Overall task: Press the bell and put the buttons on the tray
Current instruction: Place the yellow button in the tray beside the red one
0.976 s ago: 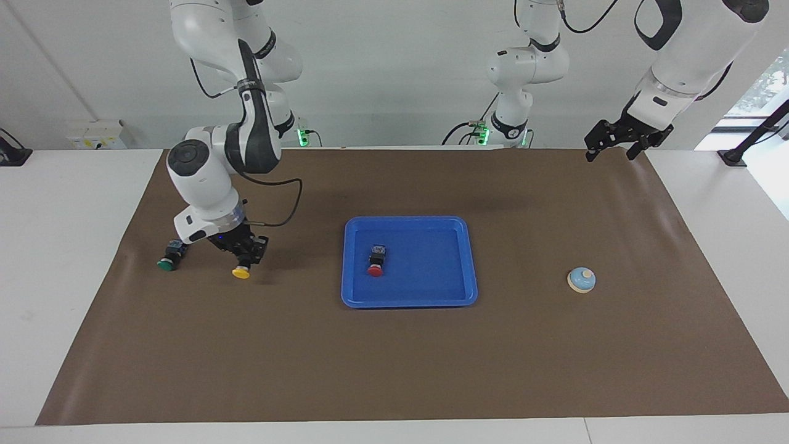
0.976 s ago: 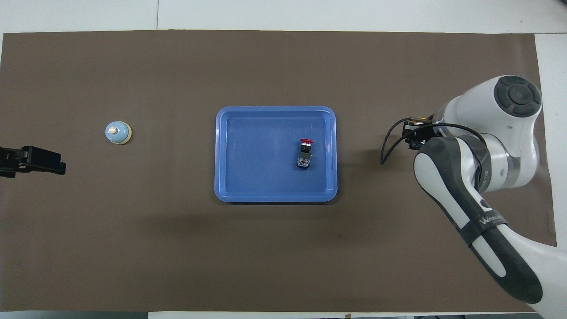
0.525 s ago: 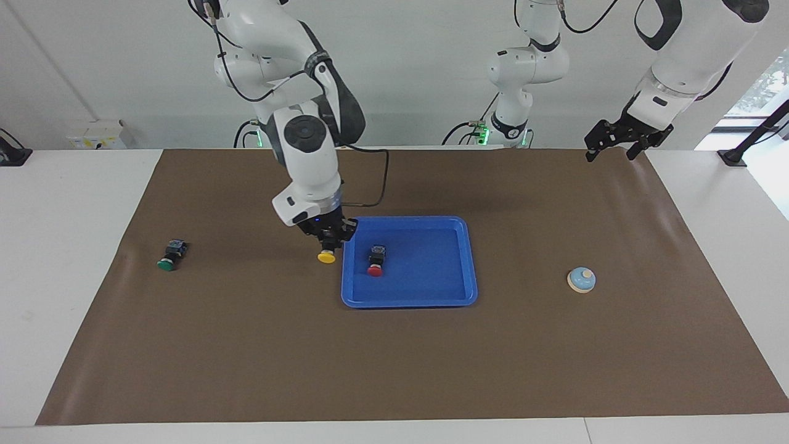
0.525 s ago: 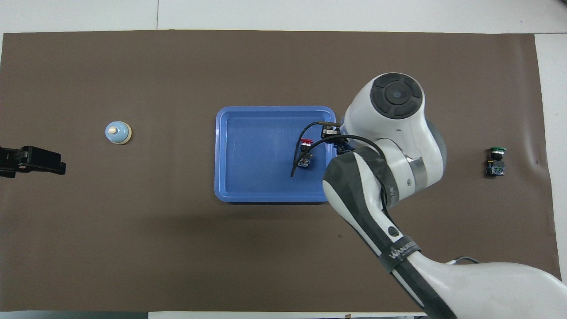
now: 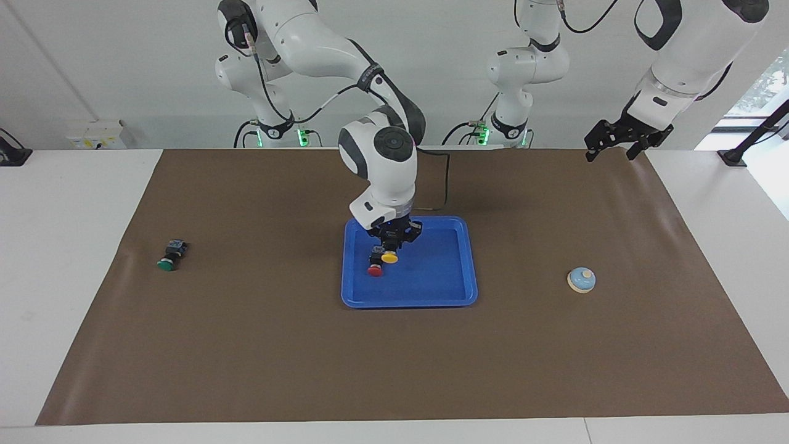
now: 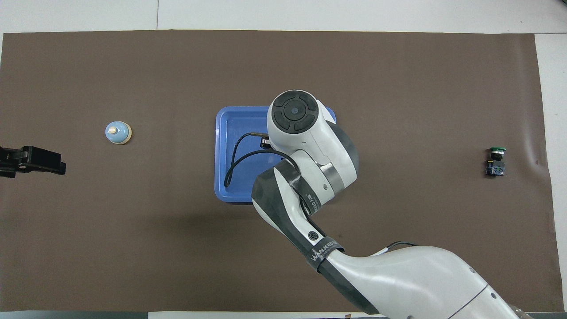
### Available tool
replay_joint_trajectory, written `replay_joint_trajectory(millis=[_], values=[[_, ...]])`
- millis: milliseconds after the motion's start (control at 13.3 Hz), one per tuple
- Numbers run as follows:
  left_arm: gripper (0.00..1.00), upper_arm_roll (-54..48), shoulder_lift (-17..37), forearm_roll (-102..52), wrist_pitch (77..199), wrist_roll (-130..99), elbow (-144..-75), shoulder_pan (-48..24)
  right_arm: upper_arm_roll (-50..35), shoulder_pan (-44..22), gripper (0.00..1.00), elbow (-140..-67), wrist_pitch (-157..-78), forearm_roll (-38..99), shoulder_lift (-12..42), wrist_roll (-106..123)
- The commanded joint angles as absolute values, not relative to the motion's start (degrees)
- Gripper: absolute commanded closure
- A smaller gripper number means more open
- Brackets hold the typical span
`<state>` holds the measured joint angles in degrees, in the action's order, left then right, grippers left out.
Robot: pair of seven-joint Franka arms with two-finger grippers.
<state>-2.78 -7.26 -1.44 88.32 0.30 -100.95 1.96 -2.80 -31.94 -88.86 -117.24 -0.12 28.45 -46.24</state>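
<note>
Yellow button pinched by right gripper over tray; left gripper waits spread

Bright-blue tray, red button, yellow button, green button, light-blue bell, brown mat

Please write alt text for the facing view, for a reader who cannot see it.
The right gripper holds the yellow button over the blue tray, beside the red button lying in it. The green button and the bell sit on the brown mat; the left gripper waits, open.
</note>
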Motion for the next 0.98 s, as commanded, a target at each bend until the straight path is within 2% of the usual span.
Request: replay_joint_trajectory(millis=[0, 225, 601, 901], values=[[0.00, -2.7, -7.3, -1.7, 87.6, 0.4, -100.5, 2.1, -2.8, -32.0, 1.00, -87.0, -119.2, 1.6, 30.5, -46.8], [0.00, -2.7, -7.3, -1.7, 87.5, 0.4, -100.5, 2.1, -2.8, -33.6, 1.00, -88.3, -124.2, 1.4, 32.8, -46.8], [0.00, -2.7, -7.3, -1.7, 87.5, 0.4, -100.5, 2.1, -2.7, -36.3, 1.00, -88.5, -128.1, 1.5, 35.7, -47.9], [0.00, -2.7, -7.3, -1.7, 87.5, 0.4, -100.5, 2.1, -2.7, -35.9, 1.00, -88.4, -127.4, 1.4, 35.8, -48.6]])
